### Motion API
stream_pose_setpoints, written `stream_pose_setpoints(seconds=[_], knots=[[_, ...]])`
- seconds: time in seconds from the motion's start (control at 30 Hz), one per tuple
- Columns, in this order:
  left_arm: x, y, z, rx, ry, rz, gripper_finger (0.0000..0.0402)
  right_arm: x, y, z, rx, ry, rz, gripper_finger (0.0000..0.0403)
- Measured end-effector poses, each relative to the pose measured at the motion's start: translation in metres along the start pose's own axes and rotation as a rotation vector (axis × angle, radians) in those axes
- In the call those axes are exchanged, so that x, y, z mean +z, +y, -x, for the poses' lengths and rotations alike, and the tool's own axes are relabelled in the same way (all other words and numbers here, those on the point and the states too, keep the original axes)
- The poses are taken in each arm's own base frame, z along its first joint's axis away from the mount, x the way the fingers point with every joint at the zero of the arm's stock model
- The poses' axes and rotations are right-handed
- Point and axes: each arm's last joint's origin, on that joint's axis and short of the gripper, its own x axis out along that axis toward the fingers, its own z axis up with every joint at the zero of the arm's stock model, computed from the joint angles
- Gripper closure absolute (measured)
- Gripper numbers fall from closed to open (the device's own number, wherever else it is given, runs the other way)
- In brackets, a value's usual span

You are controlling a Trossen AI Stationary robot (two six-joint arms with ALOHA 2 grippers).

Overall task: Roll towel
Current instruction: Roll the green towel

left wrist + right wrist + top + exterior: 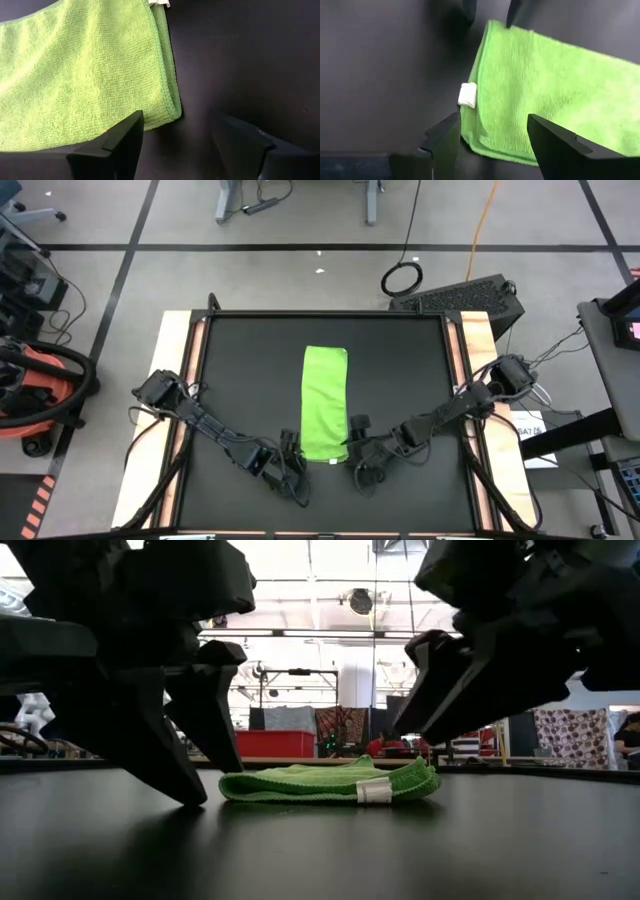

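High view shows you the towel (325,402) lying flat near the middle of the black table mat (240,370), folded into a long narrow strip that runs away from the robot. Its near short end, the one carrying the small white tag (467,94), sits between your two grippers.

Your left gripper (293,467) is down at the near left corner of that end, fingers spread; in its wrist view one fingertip (131,131) overlaps the cloth edge while the other stands over bare mat. Your right gripper (358,457) is at the near right corner, fingers also spread and straddling the corner by the tag. Neither is pinching anything yet, and in the low view the left tips reach the mat while the right ones hang close above the cloth.

From here, watch these risks:

- The strip is folded in layers. If you close on the top layer alone, the fold is likely to peel open instead of rolling.
- The left fingers barely reach over the edge, so a closing pinch may slip off the corner.
- If one side catches cloth and the other does not, the roll will probably start skewed and come out cone-shaped.
- Pressing too hard into the mat could drag the whole towel forward.
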Motion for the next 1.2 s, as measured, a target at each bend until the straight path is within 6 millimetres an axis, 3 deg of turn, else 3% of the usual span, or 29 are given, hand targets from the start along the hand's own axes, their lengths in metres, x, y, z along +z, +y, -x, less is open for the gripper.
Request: stream_pose_setpoints(seconds=[0.3, 0.67, 0.87, 1.2], knots=[[-0.002, 0.004, -0.007, -0.014, -0.042, 0.000, 0.0230, -0.003, 0.007, -0.002, 0.052, 0.013, 0.054, 0.0181], [-0.002, 0.016, -0.014, -0.031, -0.050, -0.012, 0.0235, -0.016, 0.011, -0.019, 0.077, 0.061, 0.087, 0.0189], [-0.002, 0.021, -0.017, -0.037, -0.061, 0.008, 0.0245, -0.019, 0.014, -0.024, 0.110, 0.072, 0.086, 0.0234], [-0.015, 0.021, -0.025, -0.113, -0.081, 0.052, 0.0348, -0.017, 0.005, -0.027, 0.061, 0.060, 0.016, 0.0329]])
